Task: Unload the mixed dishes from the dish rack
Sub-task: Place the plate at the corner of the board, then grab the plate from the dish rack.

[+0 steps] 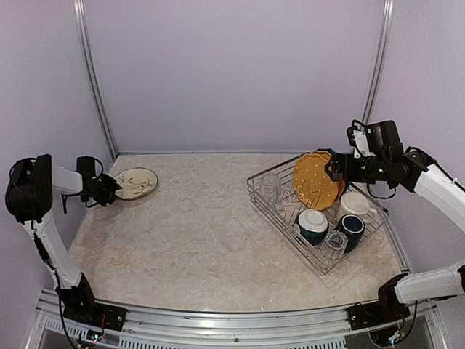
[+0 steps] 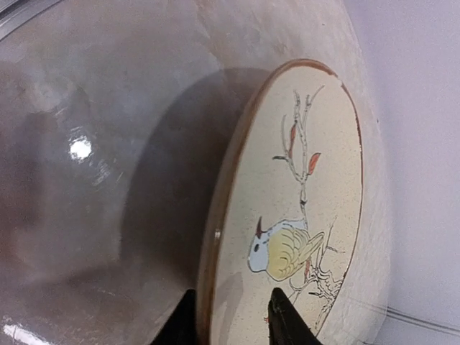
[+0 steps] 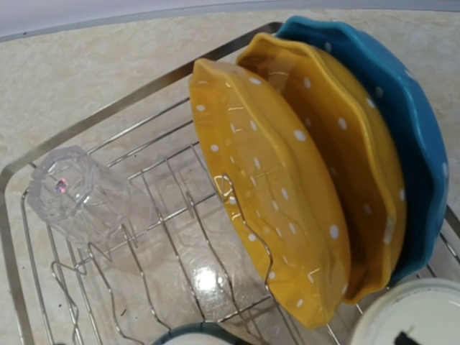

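the left arm reaches low toward the far left, its left gripper (image 1: 109,190) straddling the rim of the cream floral plate (image 1: 136,182), which lies on the table (image 1: 196,240); i cannot tell whether the fingers (image 2: 287,323) pinch it. the right arm bends in over the dish rack (image 1: 254,196), right gripper (image 1: 336,169) spread wide just beside the upright orange plates (image 1: 316,180).

Floral plate (image 1: 136,183) left, dish rack (image 1: 285,211) right
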Controlling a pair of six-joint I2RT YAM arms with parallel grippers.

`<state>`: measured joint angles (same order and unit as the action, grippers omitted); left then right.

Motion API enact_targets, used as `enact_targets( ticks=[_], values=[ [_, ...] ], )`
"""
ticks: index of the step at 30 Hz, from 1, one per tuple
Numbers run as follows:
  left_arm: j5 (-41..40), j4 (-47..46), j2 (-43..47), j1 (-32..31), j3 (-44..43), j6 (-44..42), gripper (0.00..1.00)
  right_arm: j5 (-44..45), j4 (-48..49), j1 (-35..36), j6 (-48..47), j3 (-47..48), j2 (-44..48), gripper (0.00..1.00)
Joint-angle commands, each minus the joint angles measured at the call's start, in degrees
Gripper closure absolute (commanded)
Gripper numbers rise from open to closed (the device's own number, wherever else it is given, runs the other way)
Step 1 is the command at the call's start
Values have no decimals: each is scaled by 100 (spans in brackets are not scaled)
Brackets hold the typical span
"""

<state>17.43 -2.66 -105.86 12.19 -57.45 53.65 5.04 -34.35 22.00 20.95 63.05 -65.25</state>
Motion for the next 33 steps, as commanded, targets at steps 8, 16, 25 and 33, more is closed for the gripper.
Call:
enact_targets(
  ticks=[8,16,25,33],
  values=[
    [91,86,481,-5,242,59,17,-111,-147,24,-126,142,-43,4],
    [-76,739,1677,-195,591,113,1,279,-366,24,-526,203,-191,5],
    [633,1523,3264,-625,276,-493,1,685,-503,-37,-989,732,-1016,13],
    [921,2742,3614,-1910,-1194,-2045,1,600,-313,-277,-1328,925,-1839,32]
  ],
)
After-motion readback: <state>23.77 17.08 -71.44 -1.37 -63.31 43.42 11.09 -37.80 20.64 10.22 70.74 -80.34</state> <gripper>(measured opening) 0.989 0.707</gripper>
